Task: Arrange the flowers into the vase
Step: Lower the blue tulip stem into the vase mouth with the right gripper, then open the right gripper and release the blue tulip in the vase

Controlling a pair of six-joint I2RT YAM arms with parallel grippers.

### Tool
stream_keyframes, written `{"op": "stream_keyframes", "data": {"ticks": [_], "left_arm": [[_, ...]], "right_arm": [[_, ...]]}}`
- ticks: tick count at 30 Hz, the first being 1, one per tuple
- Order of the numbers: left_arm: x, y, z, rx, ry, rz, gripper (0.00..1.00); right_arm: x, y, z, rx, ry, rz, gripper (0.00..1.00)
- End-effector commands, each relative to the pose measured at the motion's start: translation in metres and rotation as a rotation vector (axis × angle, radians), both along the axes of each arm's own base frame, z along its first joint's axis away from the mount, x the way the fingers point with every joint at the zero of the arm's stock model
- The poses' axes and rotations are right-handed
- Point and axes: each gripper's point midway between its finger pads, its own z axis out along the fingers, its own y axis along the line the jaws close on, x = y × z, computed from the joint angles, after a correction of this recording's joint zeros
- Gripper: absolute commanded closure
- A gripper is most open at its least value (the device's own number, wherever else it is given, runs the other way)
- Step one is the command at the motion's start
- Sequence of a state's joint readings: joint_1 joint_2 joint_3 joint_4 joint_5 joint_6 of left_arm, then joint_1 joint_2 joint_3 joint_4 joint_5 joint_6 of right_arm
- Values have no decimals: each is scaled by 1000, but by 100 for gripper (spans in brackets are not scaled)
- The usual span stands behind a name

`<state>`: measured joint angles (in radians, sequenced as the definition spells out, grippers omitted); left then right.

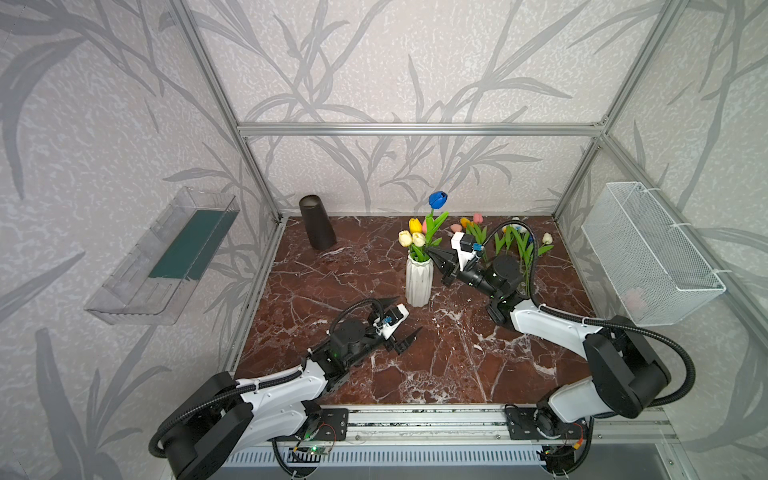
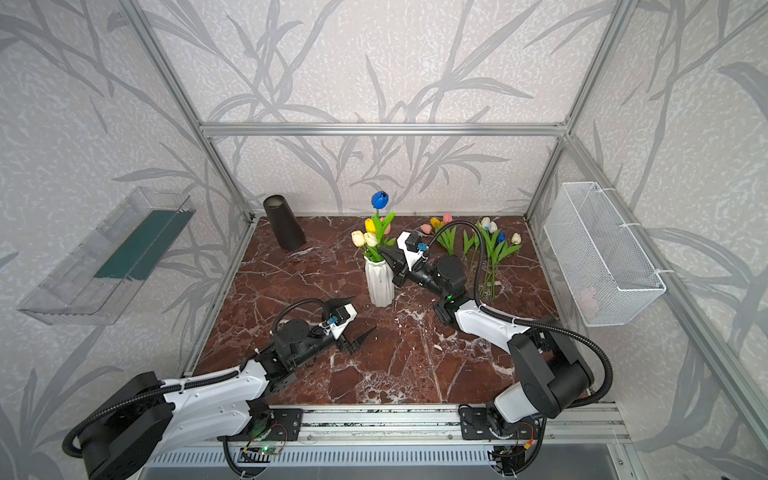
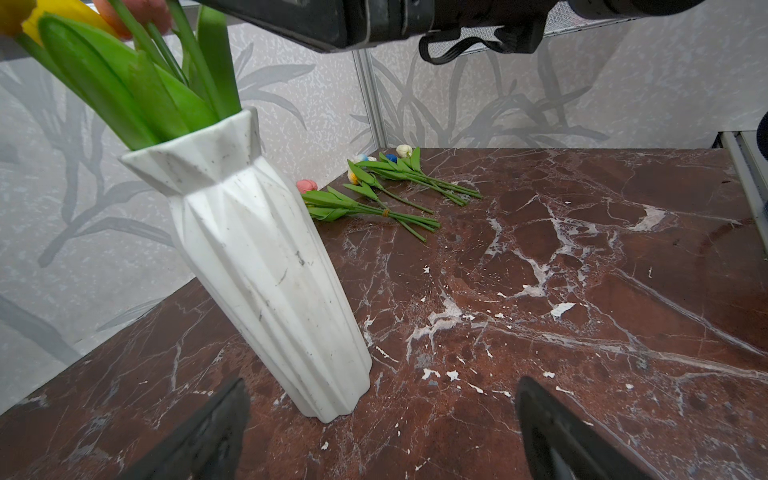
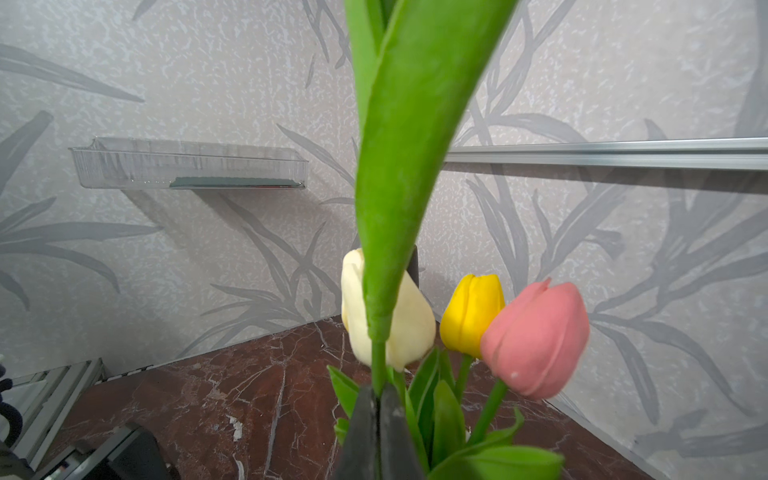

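A white ribbed vase (image 1: pixel 419 282) (image 2: pixel 379 284) (image 3: pixel 257 266) stands mid-table with cream, yellow and pink tulips (image 1: pixel 415 237) (image 4: pixel 469 316) in it. A taller blue tulip (image 1: pixel 437 199) (image 2: pixel 380 199) rises above them. My right gripper (image 1: pixel 432 252) (image 2: pixel 384 251) (image 4: pixel 378 399) is shut on its green stem (image 4: pixel 378 365) just over the vase mouth. More flowers (image 1: pixel 515 245) (image 2: pixel 490 245) (image 3: pixel 395 187) lie loose on the table at the back right. My left gripper (image 1: pixel 409 314) (image 2: pixel 364 313) (image 3: pixel 382 386) is open and empty, low in front of the vase's foot.
A black tapered cup (image 1: pixel 318 228) stands at the back left. A clear tray (image 1: pixel 166 257) hangs on the left wall. On the right wall hangs a white wire basket (image 1: pixel 648 253). The right arm's cable (image 1: pixel 532 249) arcs over the loose flowers.
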<state>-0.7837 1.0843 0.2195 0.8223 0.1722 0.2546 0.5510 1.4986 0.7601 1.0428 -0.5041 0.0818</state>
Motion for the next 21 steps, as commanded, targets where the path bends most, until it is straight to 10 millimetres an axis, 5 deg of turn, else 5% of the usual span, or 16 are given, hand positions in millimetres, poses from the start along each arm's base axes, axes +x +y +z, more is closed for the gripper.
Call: {"op": "stream_keyframes", "data": {"ticks": [1,16,21], "left_arm": [[1,0,7,2,-32,3,1],[2,-1,4,8,-25,2,1],[2,-2,4,8,-25,0,1]], "right_arm": [[-4,3,5,3,-39,19,100],[1,3,-26,-87,9,-17,93],[0,0,-13,-79,-2,-26,74]]}}
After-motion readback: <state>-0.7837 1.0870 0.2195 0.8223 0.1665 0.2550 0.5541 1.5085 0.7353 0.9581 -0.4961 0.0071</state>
